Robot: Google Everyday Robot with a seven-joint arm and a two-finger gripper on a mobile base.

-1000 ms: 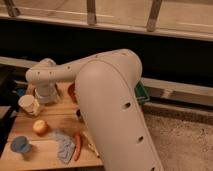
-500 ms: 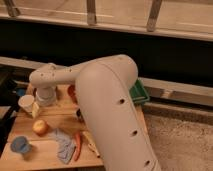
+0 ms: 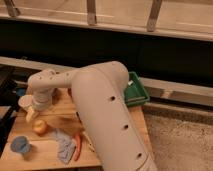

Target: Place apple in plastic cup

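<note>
The apple (image 3: 40,127), small and yellow-orange with a reddish blush, lies on the wooden table (image 3: 50,159) at the left. The light-blue plastic cup (image 3: 20,145) stands upright near the table's front left corner, a little in front of and left of the apple. My gripper (image 3: 32,115) hangs down from the white arm (image 3: 100,110), just above and left of the apple but still a little short of it. The cup holds nothing that I can see.
A taller cream-white cup (image 3: 24,102) stands just behind the gripper. A grey cloth (image 3: 64,146) and an orange carrot (image 3: 77,145) lie right of the apple. A green tray (image 3: 136,90) sits at the table's back right. The bulky arm hides the table's middle and right.
The arm's wrist has swung left and lower over the last second, bringing the gripper down towards the apple. The apple, cups, cloth and carrot have not moved.
</note>
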